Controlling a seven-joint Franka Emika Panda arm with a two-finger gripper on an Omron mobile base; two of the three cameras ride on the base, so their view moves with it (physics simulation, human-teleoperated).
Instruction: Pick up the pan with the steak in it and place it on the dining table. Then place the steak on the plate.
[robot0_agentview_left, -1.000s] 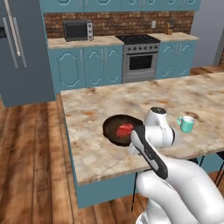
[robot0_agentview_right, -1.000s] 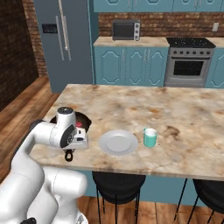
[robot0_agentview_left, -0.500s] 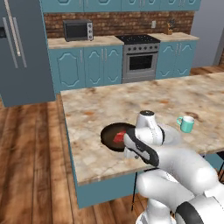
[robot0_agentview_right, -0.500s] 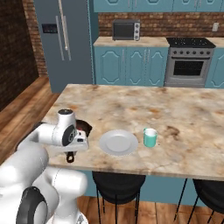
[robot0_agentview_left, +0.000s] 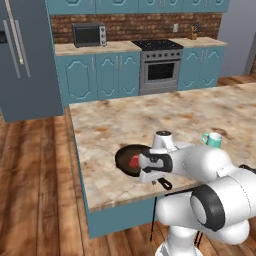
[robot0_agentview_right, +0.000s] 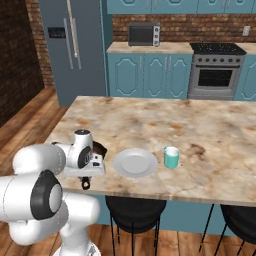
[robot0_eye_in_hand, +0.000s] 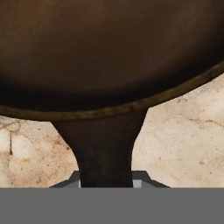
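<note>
Gripper (robot0_agentview_left: 156, 176) low over near edge of dining table (robot0_agentview_left: 165, 117), jaws clamped on handle of pan (robot0_agentview_left: 131, 159); in hand view handle runs straight down from pan (robot0_eye_in_hand: 109, 57) rim into gripper, brown inner surface across top, marbled stone on both sides below rim. Pan sits flat on beige-brown top near front left corner in left base view, partly covered by white wrist. Steak (robot0_agentview_left: 134, 161) inside pan, red chunk just beside wrist housing, toward near side of pan. In right base view pan (robot0_agentview_right: 100, 148) mostly hidden behind arm, only a dark sliver at right of wrist; gripper (robot0_agentview_right: 86, 181) at table edge, handle end poking out dark below hand. Plate (robot0_agentview_right: 135, 163) just right of pan in right base view, pale grey, nothing on it, near front edge of dining table (robot0_agentview_right: 200, 135). Teal mug (robot0_agentview_right: 171, 157) just right of plate, upright; also seen in left base view as mug (robot0_agentview_left: 213, 140) behind forearm. Black stools (robot0_agentview_right: 136, 210) tucked under table's near side. Background: stove (robot0_agentview_left: 161, 70) with oven against wall, microwave (robot0_agentview_left: 89, 34) on wall counter, grey fridge (robot0_agentview_left: 25, 60) at left, teal cabinets, brick backsplash, wood floor. Contact of pan bottom with table not certain from hand view.
</note>
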